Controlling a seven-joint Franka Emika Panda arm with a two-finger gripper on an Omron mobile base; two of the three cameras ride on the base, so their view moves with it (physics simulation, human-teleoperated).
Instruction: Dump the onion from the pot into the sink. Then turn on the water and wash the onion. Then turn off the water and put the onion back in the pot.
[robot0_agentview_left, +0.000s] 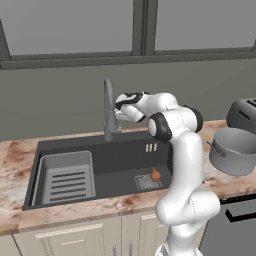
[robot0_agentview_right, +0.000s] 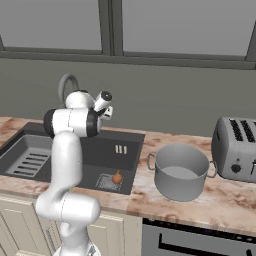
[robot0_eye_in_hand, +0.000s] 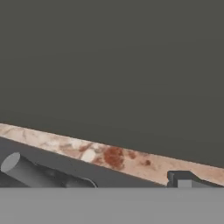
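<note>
My fingers (robot0_agentview_left: 120, 116) are spread wide and hold nothing, raised beside the faucet (robot0_agentview_left: 108, 107) behind the sink (robot0_agentview_left: 100, 170). The onion (robot0_agentview_left: 156, 174) sits on the drain grate (robot0_agentview_left: 148, 181). The pot (robot0_agentview_right: 180, 171) stands on the countertop (robot0_agentview_right: 220, 200), near the toaster (robot0_agentview_right: 236, 148).

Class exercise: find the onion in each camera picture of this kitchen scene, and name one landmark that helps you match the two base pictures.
Left base view: the onion lies in the sink, lower centre-right, on the drain grate.
Right base view: the onion lies left of centre, at the same grate, left of the pot.
Hand view: I cannot find it there.
Shared landmark: the drain grate.
</note>
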